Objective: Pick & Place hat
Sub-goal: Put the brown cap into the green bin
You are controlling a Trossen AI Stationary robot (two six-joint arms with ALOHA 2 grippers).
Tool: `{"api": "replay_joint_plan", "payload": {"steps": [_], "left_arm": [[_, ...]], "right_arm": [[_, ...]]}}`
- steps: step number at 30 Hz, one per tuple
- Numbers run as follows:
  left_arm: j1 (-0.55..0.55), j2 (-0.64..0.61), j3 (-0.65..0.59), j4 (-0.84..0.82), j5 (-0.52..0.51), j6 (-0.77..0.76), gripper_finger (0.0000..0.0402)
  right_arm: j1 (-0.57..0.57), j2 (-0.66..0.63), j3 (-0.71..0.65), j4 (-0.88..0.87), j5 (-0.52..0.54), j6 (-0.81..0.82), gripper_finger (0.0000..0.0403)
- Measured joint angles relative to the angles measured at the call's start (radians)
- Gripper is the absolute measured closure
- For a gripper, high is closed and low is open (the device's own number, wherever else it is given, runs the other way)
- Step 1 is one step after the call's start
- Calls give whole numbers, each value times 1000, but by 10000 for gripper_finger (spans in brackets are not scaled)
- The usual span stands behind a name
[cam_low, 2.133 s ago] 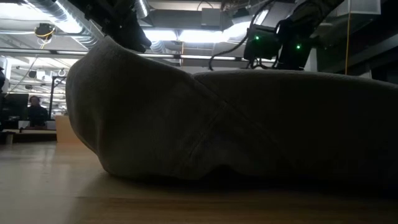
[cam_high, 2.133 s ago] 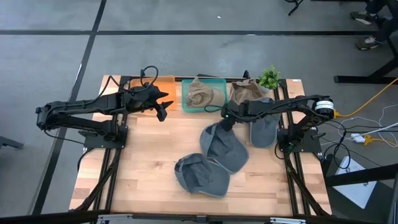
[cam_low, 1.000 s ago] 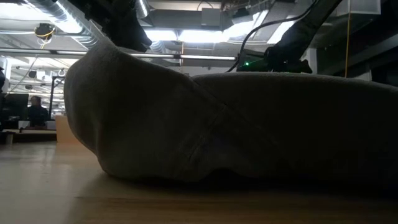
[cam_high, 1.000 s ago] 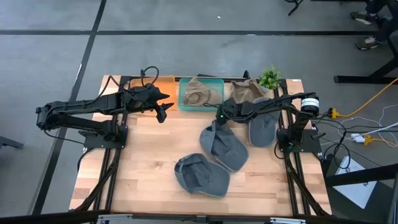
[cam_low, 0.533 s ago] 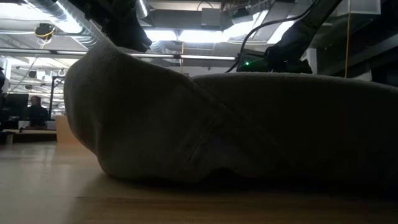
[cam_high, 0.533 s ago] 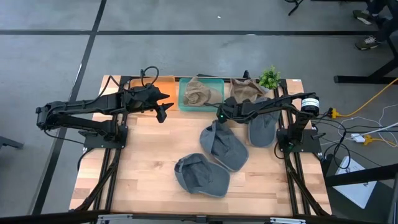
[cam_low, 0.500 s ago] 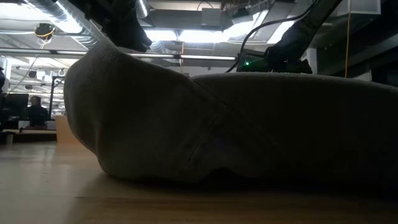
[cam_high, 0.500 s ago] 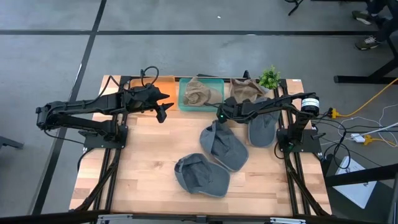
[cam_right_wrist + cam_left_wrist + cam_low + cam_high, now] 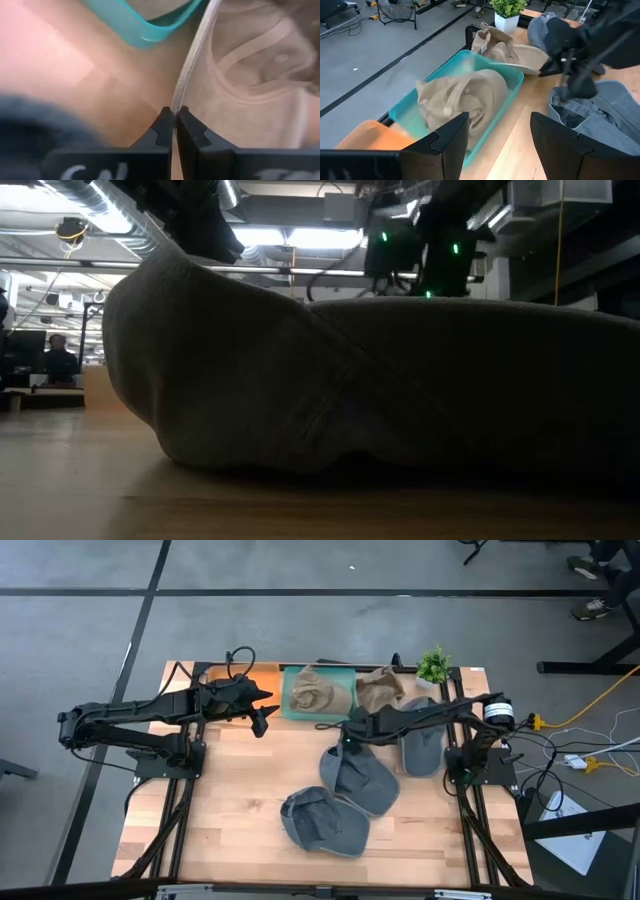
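Observation:
A tan hat (image 9: 380, 688) lies at the table's far side, between a teal bin (image 9: 284, 700) and a small plant. The bin holds a second tan hat (image 9: 312, 692). My right gripper (image 9: 345, 736) reaches in from the right, just near of the bin's near right corner, and is shut at the loose tan hat's brim. My left gripper (image 9: 262, 722) hangs open and empty left of the bin; its wrist view shows the bin (image 9: 405, 107) past its spread fingers. Three grey hats lie on the wood nearer the front. My right gripper pinches the edge of the tan hat's brim (image 9: 174, 102) between its two fingertips, as its wrist view shows. The brim's pale rim runs straight into the shut fingers (image 9: 162, 125). The rest of the hat (image 9: 250, 75) lies spread on the table beyond them.
Grey hats lie at the middle (image 9: 358, 778), front middle (image 9: 322, 822) and right (image 9: 422, 745). An orange bin (image 9: 262, 675) stands left of the teal one. A potted plant (image 9: 433, 665) stands at the far right. The front grey hat (image 9: 380, 390) fills the low view.
My right gripper has shut and gone toward the table's left edge and a little nearer. The loose tan hat has slid left with it and bunched up. The teal bin has shifted a little left and turned slightly.

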Motion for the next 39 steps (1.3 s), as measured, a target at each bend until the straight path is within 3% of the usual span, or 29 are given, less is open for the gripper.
{"api": "replay_joint_plan", "payload": {"steps": [6,16,22,27,34,39], "left_arm": [[0,0,0,0,0,0,194],[0,0,0,0,0,0,194],[0,0,0,4,0,0,197],[0,0,-1,100,-1,0,194],[0,0,-1,328,-3,44,196],[0,0,-1,350,-64,113,189]], "right_arm": [[41,-15,172,-230,-4,-63,396],[-3,-241,221,-291,-59,-3,397],[-67,-405,221,-129,-115,17,397],[-123,-494,221,69,-279,-42,397],[-173,-536,221,265,-492,-72,397],[-188,-536,221,361,-580,-80,397]]}}
